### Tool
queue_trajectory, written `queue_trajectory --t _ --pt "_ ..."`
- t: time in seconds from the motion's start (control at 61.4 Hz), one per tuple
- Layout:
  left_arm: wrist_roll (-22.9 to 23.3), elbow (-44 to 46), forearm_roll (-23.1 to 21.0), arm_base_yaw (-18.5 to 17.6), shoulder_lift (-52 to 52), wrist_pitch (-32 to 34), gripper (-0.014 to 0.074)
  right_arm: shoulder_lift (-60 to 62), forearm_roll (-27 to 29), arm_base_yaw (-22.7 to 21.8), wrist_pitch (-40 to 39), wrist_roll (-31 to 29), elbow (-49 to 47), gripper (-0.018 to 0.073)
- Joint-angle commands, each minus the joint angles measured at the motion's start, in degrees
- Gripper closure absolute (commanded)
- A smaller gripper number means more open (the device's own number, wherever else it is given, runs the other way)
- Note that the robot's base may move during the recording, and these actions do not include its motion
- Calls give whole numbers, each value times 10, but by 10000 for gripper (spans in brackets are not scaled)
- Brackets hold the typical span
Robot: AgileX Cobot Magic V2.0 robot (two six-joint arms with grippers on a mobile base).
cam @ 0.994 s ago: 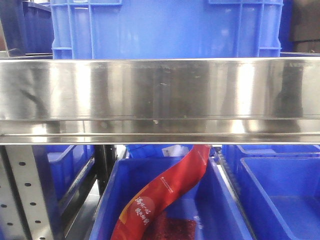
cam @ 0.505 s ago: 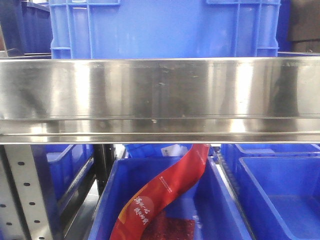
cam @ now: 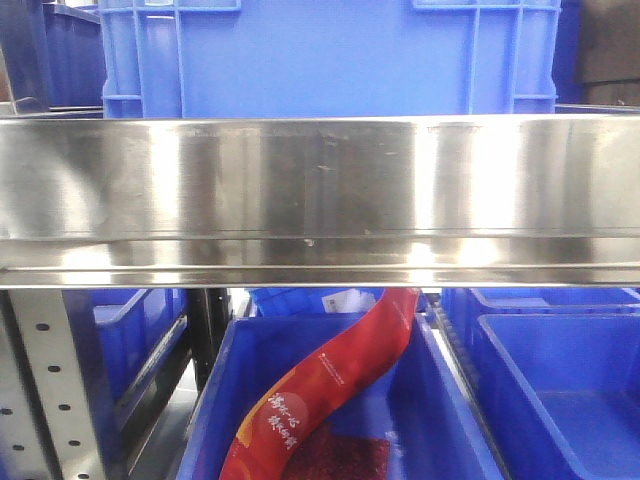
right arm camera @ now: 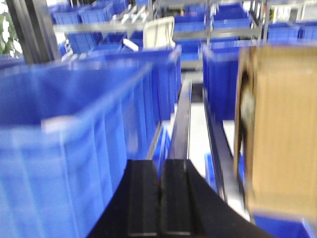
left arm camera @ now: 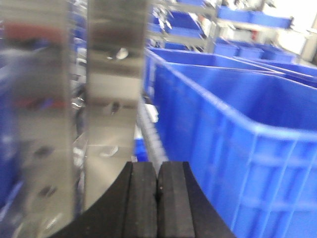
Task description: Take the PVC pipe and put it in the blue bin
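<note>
The PVC pipe is out of view in every frame. A large blue bin stands on the steel shelf above, and another blue bin sits below it. My left gripper is shut with nothing between its black pads, beside a big blue bin on its right. My right gripper is also shut and empty, with a blue bin close on its left. Neither gripper shows in the front view.
A red snack bag lies slanted in the lower bin. A steel upright stands left of my left gripper. A brown cardboard box is close on the right of my right gripper. Rows of blue bins fill the racks behind.
The front view has shifted very slightly to the right relative to the shelf; nothing else has visibly changed except the bright reflections on the steel beam.
</note>
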State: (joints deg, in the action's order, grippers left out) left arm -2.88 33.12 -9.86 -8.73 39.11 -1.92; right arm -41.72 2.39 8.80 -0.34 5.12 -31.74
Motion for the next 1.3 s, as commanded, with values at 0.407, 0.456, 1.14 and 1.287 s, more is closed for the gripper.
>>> queue_trajectory --t 0.407,0.456,1.14,1.287 --pt "1 -46 1 19 -124 19 707 136 -3 -4 -32 3 28 727" --pt "1 -46 1 19 -124 19 707 140 -3 -4 -31 3 28 727" --pt "1 -46 1 19 -124 19 707 140 -3 -4 -31 3 28 727" --pt "1 -46 1 19 -124 19 707 140 -3 -4 -31 3 31 727"
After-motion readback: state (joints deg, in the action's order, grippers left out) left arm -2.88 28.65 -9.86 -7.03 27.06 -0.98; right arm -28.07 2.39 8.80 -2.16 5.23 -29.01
